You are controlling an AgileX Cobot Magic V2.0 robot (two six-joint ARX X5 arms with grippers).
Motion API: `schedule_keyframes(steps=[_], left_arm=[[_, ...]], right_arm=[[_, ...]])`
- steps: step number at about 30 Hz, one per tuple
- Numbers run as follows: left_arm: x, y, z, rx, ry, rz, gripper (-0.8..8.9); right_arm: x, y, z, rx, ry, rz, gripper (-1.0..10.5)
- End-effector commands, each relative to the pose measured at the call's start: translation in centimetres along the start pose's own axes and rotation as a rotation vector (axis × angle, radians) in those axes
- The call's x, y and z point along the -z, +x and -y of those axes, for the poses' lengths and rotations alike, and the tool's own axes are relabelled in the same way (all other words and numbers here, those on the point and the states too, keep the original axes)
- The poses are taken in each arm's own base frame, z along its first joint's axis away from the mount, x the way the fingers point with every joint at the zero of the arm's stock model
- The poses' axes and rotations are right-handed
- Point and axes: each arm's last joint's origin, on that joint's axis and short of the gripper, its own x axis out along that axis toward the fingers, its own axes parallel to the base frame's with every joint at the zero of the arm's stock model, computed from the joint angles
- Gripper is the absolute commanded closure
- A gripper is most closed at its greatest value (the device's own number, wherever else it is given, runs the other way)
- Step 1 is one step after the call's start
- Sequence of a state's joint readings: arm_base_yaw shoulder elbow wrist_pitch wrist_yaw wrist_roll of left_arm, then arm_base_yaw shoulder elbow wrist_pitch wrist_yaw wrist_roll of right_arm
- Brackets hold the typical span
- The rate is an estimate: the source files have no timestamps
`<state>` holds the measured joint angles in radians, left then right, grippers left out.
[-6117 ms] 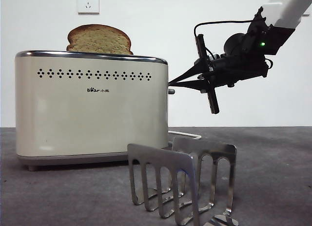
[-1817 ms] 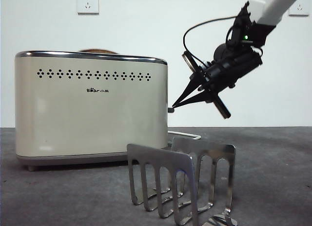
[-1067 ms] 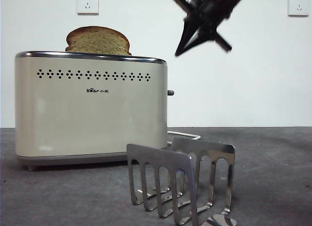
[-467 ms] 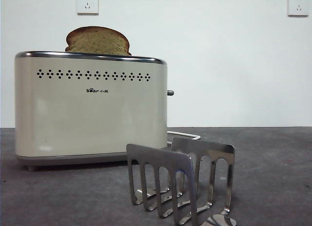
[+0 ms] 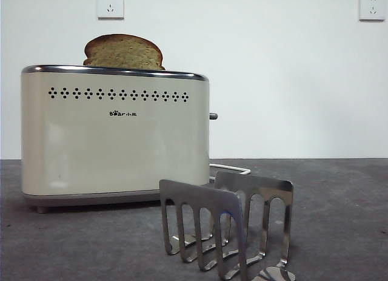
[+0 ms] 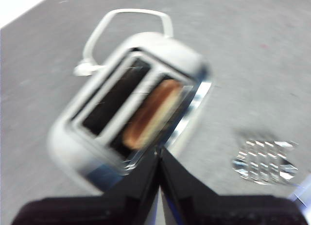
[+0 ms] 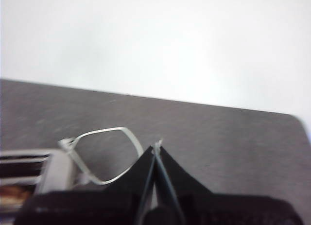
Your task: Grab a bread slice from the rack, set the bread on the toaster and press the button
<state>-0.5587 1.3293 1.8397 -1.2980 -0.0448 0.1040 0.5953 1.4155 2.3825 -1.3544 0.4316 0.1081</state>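
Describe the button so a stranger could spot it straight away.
Find the big cream toaster with the slice of bread poking out on top. On its narrow end facing the white cord sits the button, a small dark grey knob, the only dark part sticking out.

Only the two grippers of the robot show, each seen from its own wrist camera. The left gripper (image 6: 159, 152) has two matte black jaws, broad at the base and tapering to sharp points, with a thin pale seam between them; the picture is blurred. The right gripper (image 7: 156, 148) has the same black, wedge-shaped jaws narrowing to a fine tip, with a small pale glint at the point.
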Motion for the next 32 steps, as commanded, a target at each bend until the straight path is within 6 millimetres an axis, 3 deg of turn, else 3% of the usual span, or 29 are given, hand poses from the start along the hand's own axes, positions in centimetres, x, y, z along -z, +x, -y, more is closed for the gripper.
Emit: schedule_keyframes(steps=[1, 5, 10, 15, 20, 25, 32], left_arm=[[1.6, -0.2, 0.1, 0.028, -0.003, 0.061, 8.16], [5.2, 0.6, -1.3, 0.04, -0.057, 0.31, 8.16], [12.2, 1.8, -3.0, -0.103, -0.112, 0.613, 8.16], [19.7, 4.5, -3.0, -0.415, -0.193, 0.671, 8.16], [25.9, 8.8, -2.1, -0.487, -0.254, 0.684, 8.16], [29.2, 11.6, -1.5, -0.471, -0.307, 0.683, 8.16], [31.1, 13.2, -1.1, -0.446, -0.362, 0.636, 8.16]], right_arm=[[0.2, 0.6, -0.2, 0.022, -0.021, -0.033, 9.5], [0.2, 1.1, -0.4, 0.024, -0.026, -0.043, 9.5], [0.2, 1.5, -0.6, 0.033, -0.03, -0.051, 9.5], [0.2, 1.8, -0.7, 0.032, -0.034, -0.058, 9.5], [0.2, 2.1, -0.9, 0.034, -0.036, -0.064, 9.5], [0.2, 2.1, -0.9, 0.041, -0.037, -0.063, 9.5], [0.2, 2.1, -0.9, 0.041, -0.037, -0.063, 9.5]])
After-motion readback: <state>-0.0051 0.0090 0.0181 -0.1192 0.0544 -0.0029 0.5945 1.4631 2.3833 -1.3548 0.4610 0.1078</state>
